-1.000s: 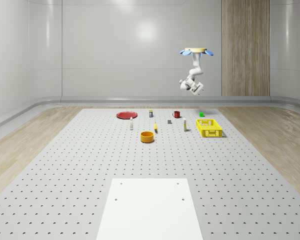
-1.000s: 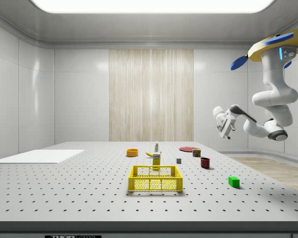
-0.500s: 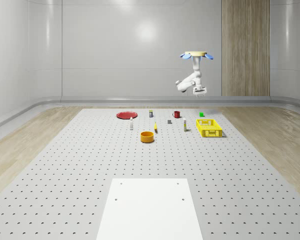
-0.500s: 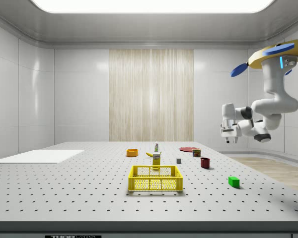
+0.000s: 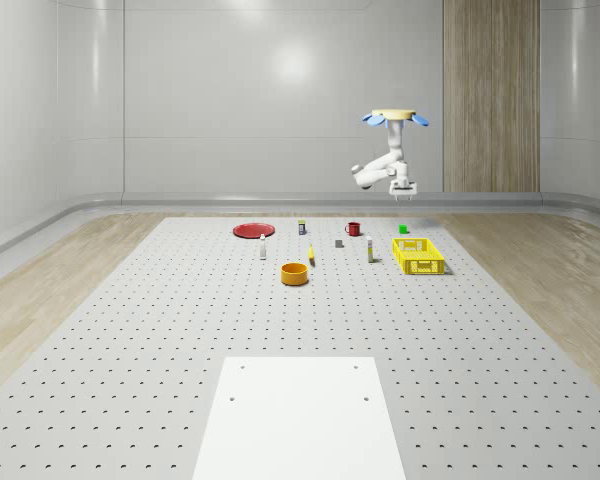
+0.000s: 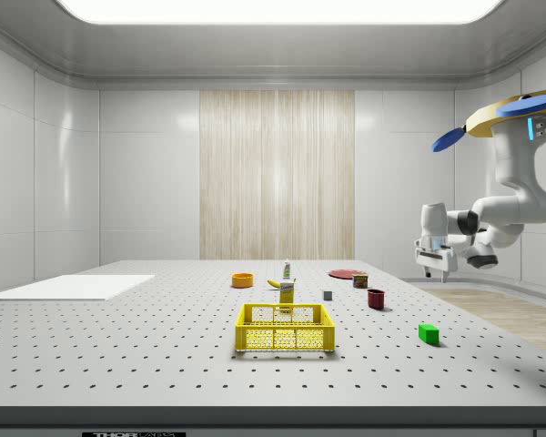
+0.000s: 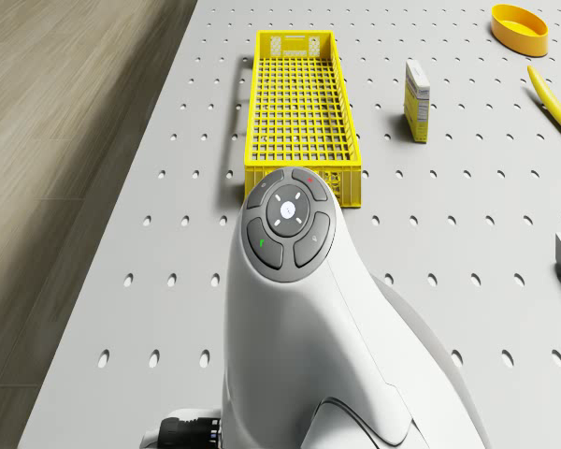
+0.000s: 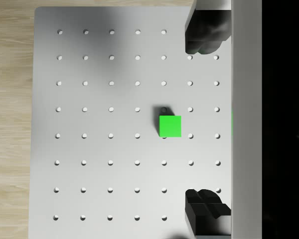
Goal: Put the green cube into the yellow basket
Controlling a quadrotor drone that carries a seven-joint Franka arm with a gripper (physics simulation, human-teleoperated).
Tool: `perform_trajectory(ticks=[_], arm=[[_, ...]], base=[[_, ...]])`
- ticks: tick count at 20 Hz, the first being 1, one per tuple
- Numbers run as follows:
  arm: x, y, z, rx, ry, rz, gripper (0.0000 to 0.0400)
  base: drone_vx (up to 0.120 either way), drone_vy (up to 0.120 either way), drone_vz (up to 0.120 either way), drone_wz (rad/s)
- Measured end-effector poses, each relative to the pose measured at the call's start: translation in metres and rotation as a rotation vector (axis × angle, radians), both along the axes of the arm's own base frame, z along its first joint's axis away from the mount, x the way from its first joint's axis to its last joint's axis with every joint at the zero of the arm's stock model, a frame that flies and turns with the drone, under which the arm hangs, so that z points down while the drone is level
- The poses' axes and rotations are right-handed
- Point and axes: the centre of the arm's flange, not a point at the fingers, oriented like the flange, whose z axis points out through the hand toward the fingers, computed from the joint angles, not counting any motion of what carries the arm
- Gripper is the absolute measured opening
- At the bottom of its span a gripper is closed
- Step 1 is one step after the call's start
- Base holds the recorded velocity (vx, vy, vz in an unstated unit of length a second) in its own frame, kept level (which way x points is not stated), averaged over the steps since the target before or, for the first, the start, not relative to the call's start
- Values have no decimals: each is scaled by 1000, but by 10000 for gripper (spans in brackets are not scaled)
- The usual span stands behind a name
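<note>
Drone [image 5: 391,115] hovering above the table's far corner; gripper [image 6: 435,270] pointing down, fingers [image 8: 203,37] spread wide, high over the green cube [image 8: 170,126] — bare perforated table [image 8: 89,149] all round it, the table edge nearby. Yellow basket [image 7: 299,103] lies ahead of the arm; a small carton [image 7: 417,99] stands beside it.

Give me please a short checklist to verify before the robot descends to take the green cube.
1. Jaws open: ok, fingers spread apart in the wrist view.
2. Small green cube between them: ok, roughly centred.
3. Gripper above the cube: ok, high, no contact.
4. Cube free of neighbours: ok.
5. Yellow mesh basket empty: ok.
6. Drone hovering steady: cannot tell.
</note>
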Motion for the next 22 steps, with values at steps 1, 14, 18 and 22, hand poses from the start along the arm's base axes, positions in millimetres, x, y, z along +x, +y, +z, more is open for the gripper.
perform_trajectory(ticks=[1,14,18,22], arm=[[0,0,0,-3,0,0,400],[0,-2,0,-17,1,0,400],[0,-2,0,-18,1,0,400],[0,-2,0,-18,1,0,400]], base=[[0,0,-120,0],[0,0,-120,0],[10,0,-120,0],[20,0,-120,0]])
